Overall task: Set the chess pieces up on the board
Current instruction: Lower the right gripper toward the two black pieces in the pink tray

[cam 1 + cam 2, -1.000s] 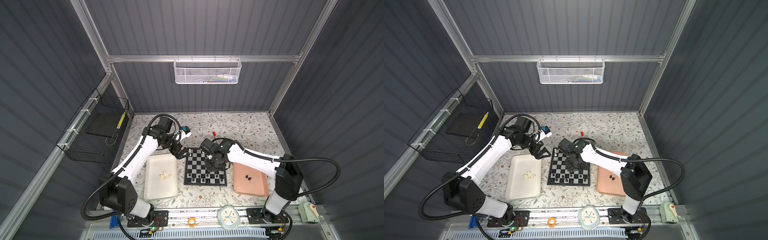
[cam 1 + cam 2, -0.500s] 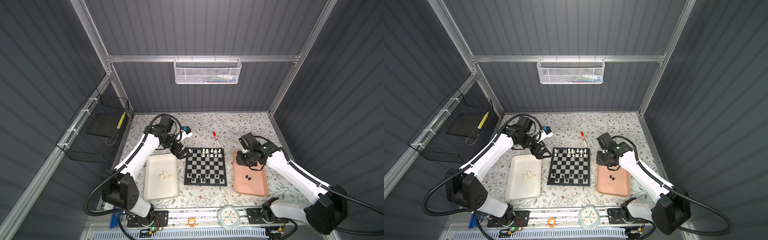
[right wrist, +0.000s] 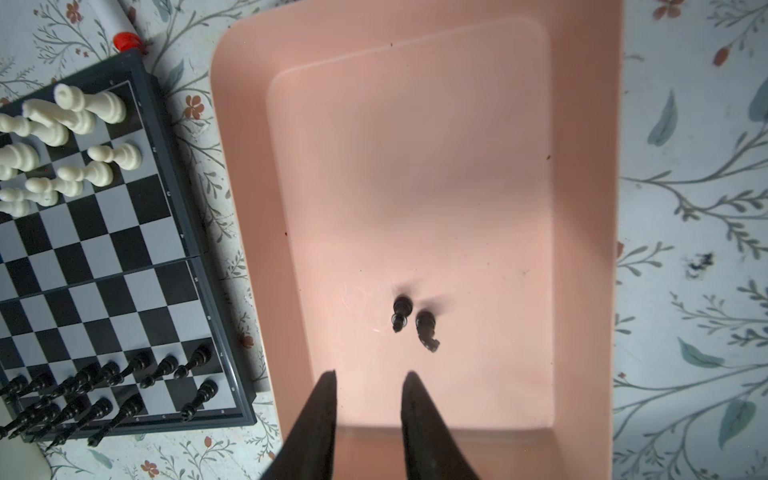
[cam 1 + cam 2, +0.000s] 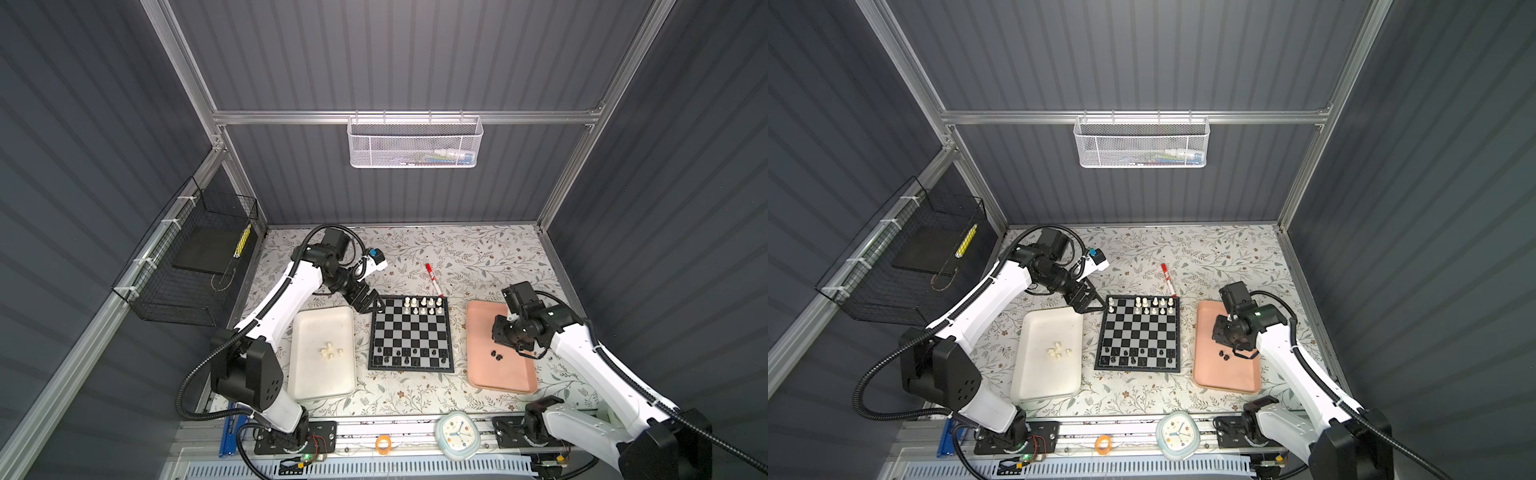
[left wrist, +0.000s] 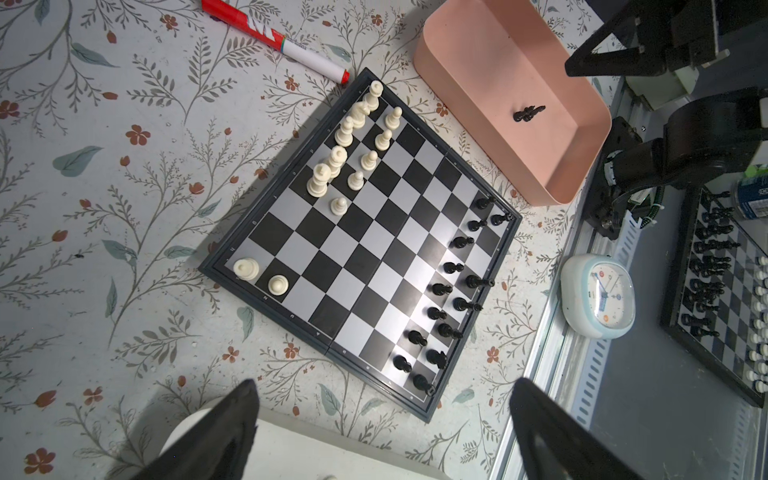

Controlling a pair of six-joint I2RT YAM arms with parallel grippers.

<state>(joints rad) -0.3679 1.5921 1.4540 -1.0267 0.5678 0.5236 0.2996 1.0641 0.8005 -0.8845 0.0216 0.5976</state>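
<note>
Right end effector [image 3: 370,374] narrowly apart, empty, over two black pieces [image 3: 402,309], prob. touching; we may snag both; left end effector [image 5: 384,381] wide apart

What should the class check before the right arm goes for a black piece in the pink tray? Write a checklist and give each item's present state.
1. right gripper empty, jaws apart: ok.
2. Right gripper above the pink tray: ok.
3. black pieces in the tray standing upright: ok, both stand upright, close together.
4. Free squares in the black rows of the board: ok.
5. left gripper open, empty and away from the pink tray: ok.
</note>
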